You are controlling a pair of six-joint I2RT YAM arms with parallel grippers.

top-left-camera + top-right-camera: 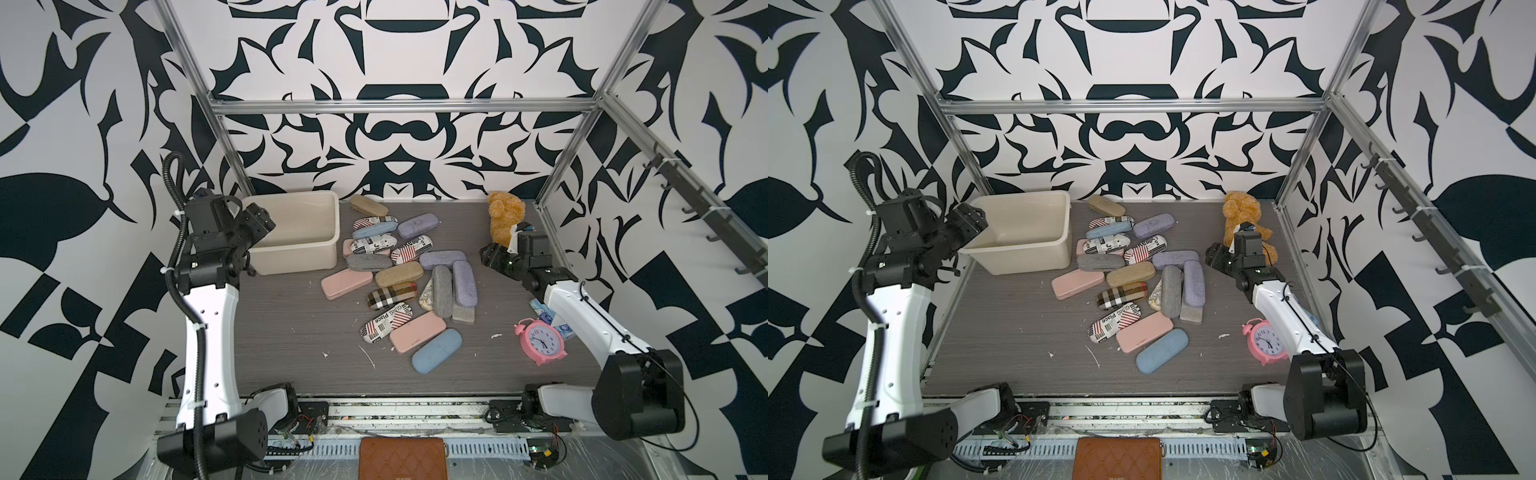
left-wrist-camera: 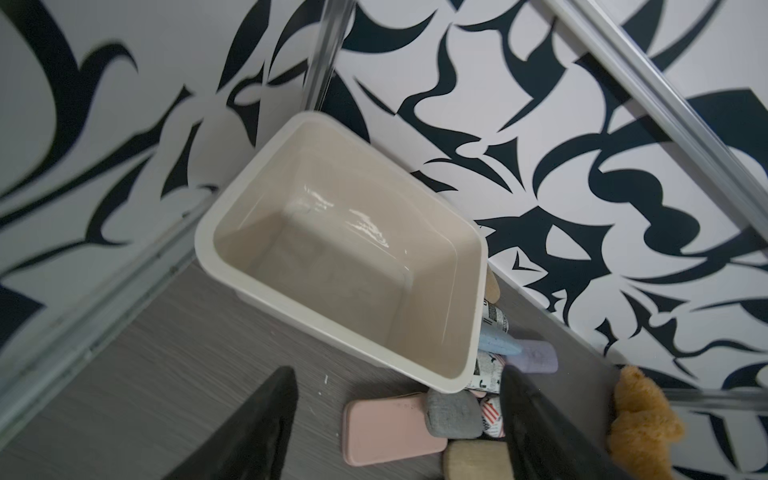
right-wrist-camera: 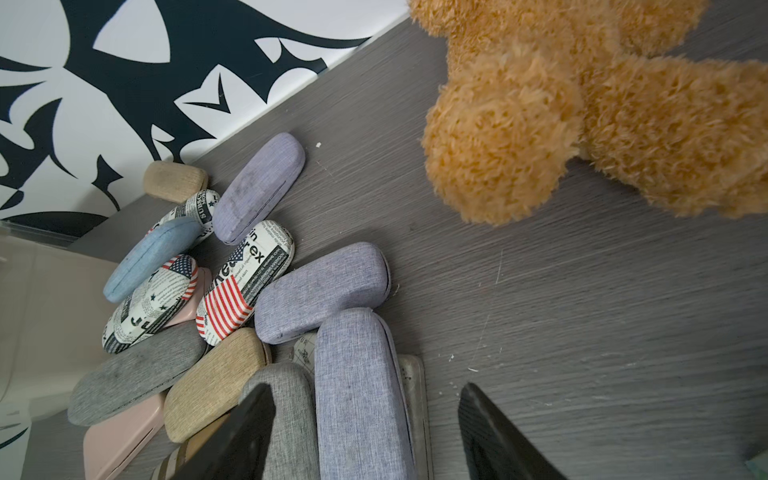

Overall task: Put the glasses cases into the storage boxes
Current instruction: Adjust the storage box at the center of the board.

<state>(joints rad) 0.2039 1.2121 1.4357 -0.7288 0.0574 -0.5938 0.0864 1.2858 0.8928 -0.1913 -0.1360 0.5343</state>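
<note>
The left gripper (image 2: 397,372) and right gripper (image 3: 365,388) hang parted, empty. Oblong hard glasses cases (image 1: 399,274) lie heaped beside the empty cream-white rectangular plastic tub (image 1: 299,259). I'd straddle the nearest lilac fabric case (image 3: 357,436) across its width.

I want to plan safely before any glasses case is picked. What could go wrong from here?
1. The lilac case under the open right gripper lies tight against a grey case; a finger may land on the neighbour.
2. The right arm passes close by the pink alarm clock; a swing could knock it.
3. The left gripper hovers near the tub and might shove it.
</note>
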